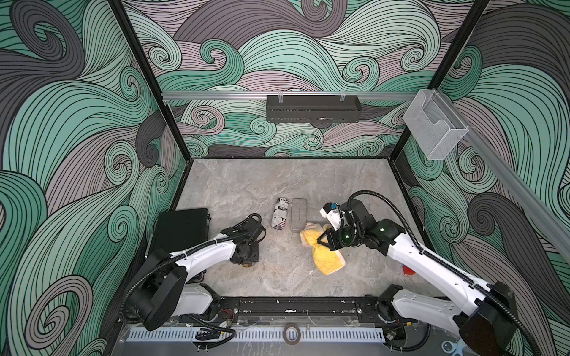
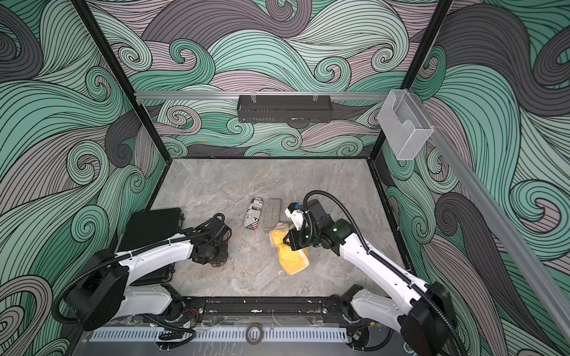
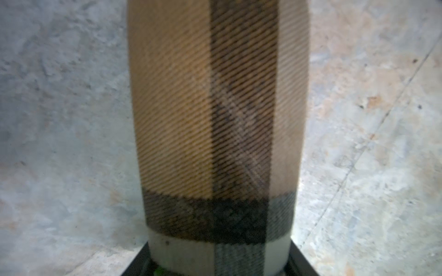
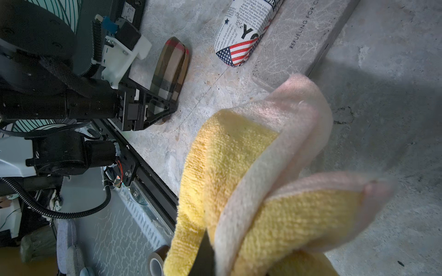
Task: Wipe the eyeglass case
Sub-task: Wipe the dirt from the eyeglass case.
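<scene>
Far half of tabletop (image 1: 277, 178) open. Mid-table blocked: newspaper-print eyeglass case (image 1: 280, 213), grey case (image 1: 298, 214) side by side; yellow cloth (image 1: 327, 262) against grey case. Black hard case (image 1: 182, 228) fills left edge. Open strip between plaid eyeglass case (image 4: 171, 71) and newspaper-print case.

**Inspector:** Legible markings, please.

**Clerk:** Two items carry print. The grey case (image 4: 299, 47) has one line of small capitals along its lid: "REFUELING FOR C". The rest is cut off at the picture's edge.

**Inspector:** And the other?

**Clerk:** The newsprint case (image 4: 244, 31), just beside it, bears large black letters "YO" next to a stars-and-stripes flag print (image 4: 235, 51). Its small columns are too fine to read. In both top views only a bold "Y" can be read on it.
</scene>
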`<move>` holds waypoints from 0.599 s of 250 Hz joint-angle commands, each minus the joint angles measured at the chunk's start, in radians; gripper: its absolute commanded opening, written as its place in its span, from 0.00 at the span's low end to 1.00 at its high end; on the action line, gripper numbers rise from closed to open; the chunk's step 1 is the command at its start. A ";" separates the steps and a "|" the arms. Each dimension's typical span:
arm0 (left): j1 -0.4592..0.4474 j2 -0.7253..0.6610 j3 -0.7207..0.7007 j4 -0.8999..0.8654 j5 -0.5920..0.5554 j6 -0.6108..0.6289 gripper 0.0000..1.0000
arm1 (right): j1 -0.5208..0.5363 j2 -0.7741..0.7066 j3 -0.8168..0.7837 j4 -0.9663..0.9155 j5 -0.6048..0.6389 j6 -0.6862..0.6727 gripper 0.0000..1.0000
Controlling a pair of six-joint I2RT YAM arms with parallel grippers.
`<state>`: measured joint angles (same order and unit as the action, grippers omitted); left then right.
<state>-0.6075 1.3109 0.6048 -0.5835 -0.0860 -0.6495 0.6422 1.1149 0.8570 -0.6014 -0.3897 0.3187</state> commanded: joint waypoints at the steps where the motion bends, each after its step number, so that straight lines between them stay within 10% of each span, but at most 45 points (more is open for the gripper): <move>1: -0.006 -0.031 0.014 0.011 0.027 0.080 0.53 | 0.005 0.005 -0.004 0.047 0.020 0.013 0.00; 84: -0.045 -0.141 0.009 0.220 0.385 0.275 0.50 | 0.003 0.073 0.065 0.172 -0.041 0.014 0.00; 150: -0.142 -0.097 0.076 0.248 0.439 0.362 0.49 | 0.003 0.201 0.184 0.201 -0.142 -0.055 0.00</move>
<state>-0.7101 1.1927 0.6117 -0.3798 0.2825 -0.3649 0.6422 1.2804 0.9924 -0.4473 -0.4473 0.3027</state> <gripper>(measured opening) 0.575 0.117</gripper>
